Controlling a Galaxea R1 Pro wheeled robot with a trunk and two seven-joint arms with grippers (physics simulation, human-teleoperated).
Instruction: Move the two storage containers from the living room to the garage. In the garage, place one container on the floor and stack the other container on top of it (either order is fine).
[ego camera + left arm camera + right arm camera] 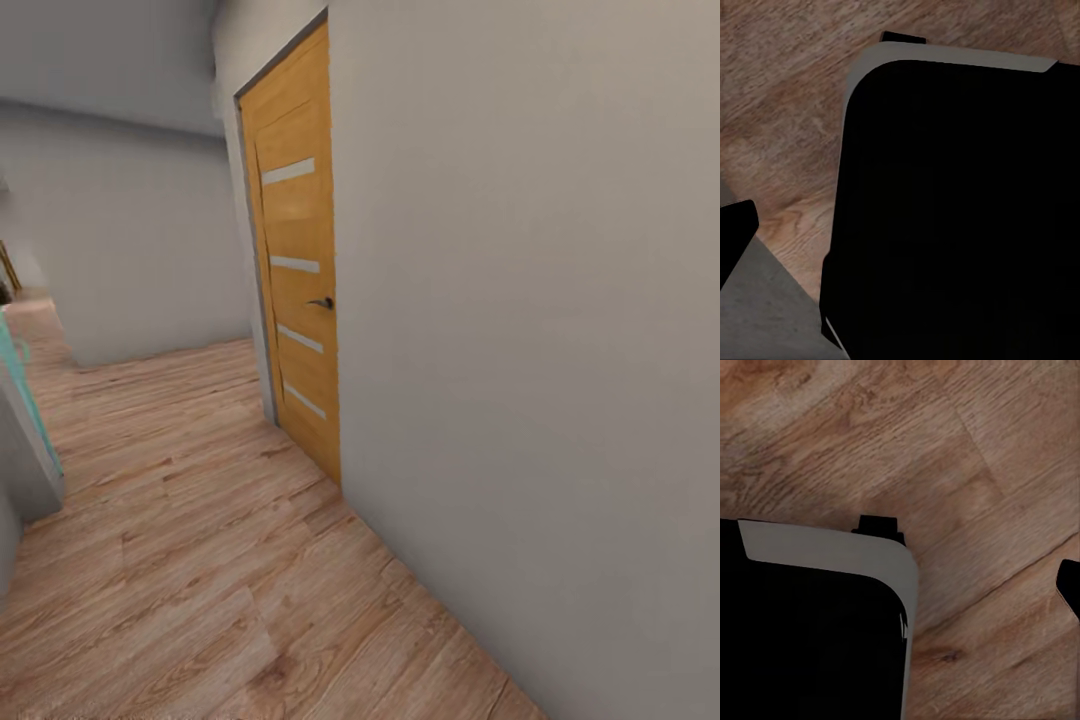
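Storage containers cannot be made out in any of the three views, so their place cannot be told. The head view looks down a hallway with a light wood plank floor (200, 560). A plain grey-white wall (530, 330) runs along the right side, and set into it is a closed orange-brown wooden door (295, 260) with four pale horizontal strips and a small dark handle (322, 302). Beyond the door the hallway meets another grey-white wall (130, 240) and turns off to the left. At the left edge a grey wall corner with a teal strip (25, 400) stands on the planks.

The left wrist view looks down on wood planks (787, 97) and a patch of grey surface (765, 315), with a large black body with a pale rim (952, 202) in front of them. The right wrist view shows planks (907, 442) and a similar black body with a pale rim (810, 630). Whether either pincer is wide or narrow cannot be told.
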